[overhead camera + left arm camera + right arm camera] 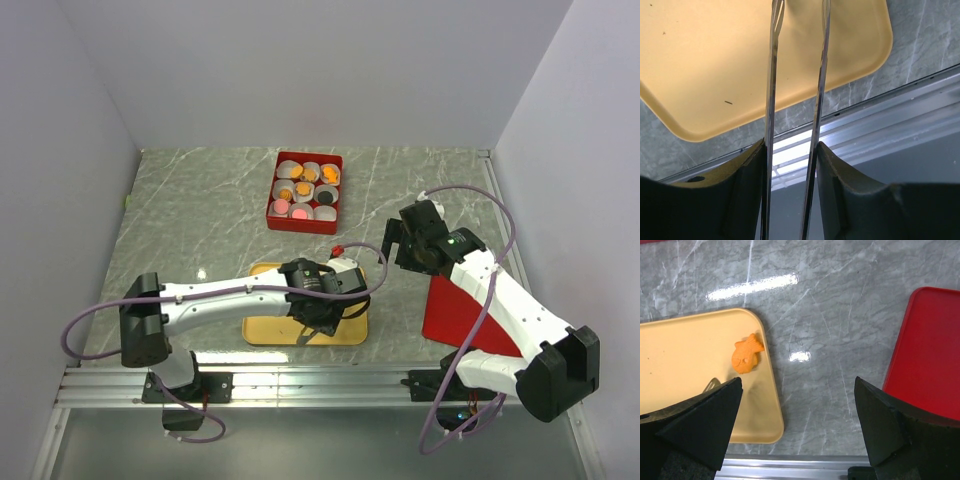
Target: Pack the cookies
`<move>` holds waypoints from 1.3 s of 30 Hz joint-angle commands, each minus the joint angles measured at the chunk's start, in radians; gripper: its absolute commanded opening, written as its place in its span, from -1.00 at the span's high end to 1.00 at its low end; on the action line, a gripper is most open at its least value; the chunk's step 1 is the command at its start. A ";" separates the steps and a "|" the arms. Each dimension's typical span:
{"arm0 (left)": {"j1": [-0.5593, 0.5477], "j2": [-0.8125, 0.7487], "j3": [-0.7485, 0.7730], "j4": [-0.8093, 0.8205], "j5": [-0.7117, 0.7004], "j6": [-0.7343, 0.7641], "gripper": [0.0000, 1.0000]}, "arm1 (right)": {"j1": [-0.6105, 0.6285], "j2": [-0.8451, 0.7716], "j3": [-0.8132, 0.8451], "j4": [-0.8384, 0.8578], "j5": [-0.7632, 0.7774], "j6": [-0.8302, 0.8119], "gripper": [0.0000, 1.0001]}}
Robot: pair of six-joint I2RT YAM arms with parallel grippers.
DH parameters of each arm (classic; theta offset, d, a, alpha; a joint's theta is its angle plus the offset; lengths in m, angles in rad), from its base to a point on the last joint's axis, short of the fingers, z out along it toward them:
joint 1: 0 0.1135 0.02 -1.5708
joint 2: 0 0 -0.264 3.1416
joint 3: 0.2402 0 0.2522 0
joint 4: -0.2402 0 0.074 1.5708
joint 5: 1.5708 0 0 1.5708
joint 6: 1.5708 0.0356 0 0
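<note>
The left claw (790, 150) pinched thin metal tweezers (772, 75) above the smooth yellow tray (700, 60); the right claw (798, 382) gaped wide, empty, near a fish-shaped orange cookie (746, 356).

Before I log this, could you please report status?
Left gripper shut on tweezers above yellow tray. Right gripper open, empty. One orange cookie on tray, others in red box. Nothing blocking.
</note>
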 commanded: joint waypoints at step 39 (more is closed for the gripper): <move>-0.002 0.193 0.323 -0.185 -0.131 0.095 0.07 | -0.028 -0.007 -0.038 0.028 0.001 -0.029 -1.00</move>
